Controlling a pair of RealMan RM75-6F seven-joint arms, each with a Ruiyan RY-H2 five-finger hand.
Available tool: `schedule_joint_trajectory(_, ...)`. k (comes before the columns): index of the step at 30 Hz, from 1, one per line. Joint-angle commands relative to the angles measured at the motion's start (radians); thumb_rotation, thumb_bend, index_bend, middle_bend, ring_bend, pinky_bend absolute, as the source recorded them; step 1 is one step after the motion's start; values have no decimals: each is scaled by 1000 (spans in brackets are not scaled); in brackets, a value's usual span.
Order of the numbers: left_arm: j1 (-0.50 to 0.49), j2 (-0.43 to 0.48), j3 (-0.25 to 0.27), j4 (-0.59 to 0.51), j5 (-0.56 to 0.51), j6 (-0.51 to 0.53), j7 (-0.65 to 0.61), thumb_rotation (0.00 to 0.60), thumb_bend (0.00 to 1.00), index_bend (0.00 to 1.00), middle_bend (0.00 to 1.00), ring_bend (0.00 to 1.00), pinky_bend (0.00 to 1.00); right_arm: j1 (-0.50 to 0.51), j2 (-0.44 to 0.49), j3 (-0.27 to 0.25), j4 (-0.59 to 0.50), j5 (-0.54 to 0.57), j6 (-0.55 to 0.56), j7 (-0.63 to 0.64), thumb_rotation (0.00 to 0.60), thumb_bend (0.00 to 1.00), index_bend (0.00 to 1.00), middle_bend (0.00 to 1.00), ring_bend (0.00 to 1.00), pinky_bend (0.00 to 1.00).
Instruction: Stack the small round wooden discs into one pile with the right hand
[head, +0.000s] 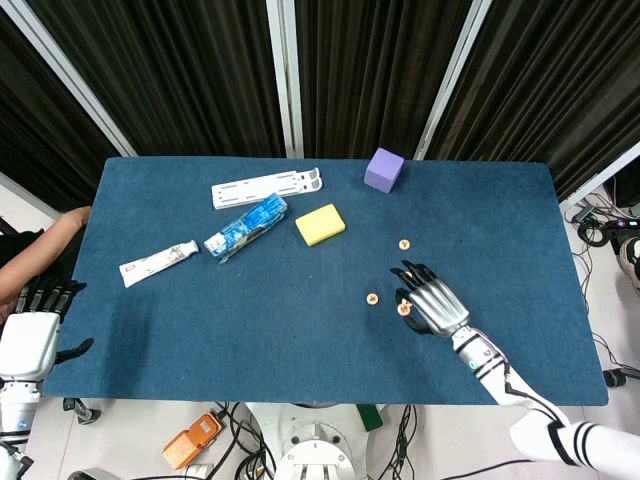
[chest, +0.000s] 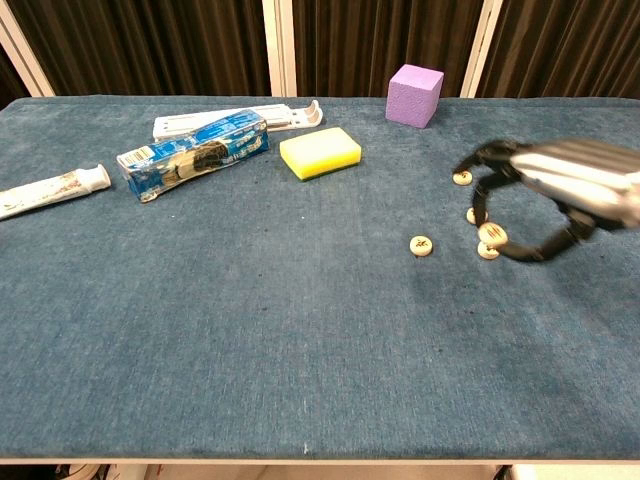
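Several small round wooden discs lie on the blue table (chest: 250, 330) at the right. One disc (chest: 462, 178) is farthest back, another disc (chest: 421, 244) sits alone to the left, and a third disc (chest: 489, 252) lies under my right hand (chest: 560, 185). That hand pinches a disc (chest: 492, 234) between thumb and finger, just above the third one. A further disc (chest: 475, 215) shows partly behind the fingers. In the head view my right hand (head: 432, 300) covers the middle discs; the held disc (head: 404, 308) shows at its fingertips. My left hand (head: 30, 340) hangs off the table's near left corner, holding nothing.
A purple cube (chest: 414, 95) stands at the back. A yellow sponge (chest: 320, 152), a blue packet (chest: 192, 155), a white plastic rail (chest: 235, 118) and a toothpaste tube (chest: 50, 190) lie across the left half. A person's arm (head: 45, 245) shows at the left edge.
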Motion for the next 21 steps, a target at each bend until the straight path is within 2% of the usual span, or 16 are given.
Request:
schedule_joint_trajectory(1, 1, 1, 0, -1, -3, -2, 1, 600, 81, 192, 177, 108, 13, 52, -44, 36, 37, 62, -66, -36, 600, 529, 571, 160, 78, 173)
schedule_joint_trajectory(8, 2, 2, -1, 3, -12, -8, -1, 600, 81, 192, 177, 108, 13, 116, -128, 48, 119, 132, -144, -71, 600, 529, 563, 161, 78, 173)
schedule_joint_trajectory(21, 1, -3, 0, 18, -18, -17, -15, 600, 80, 193, 177, 108, 13, 149, -162, 37, 137, 156, -138, -81, 600, 529, 540, 160, 78, 173)
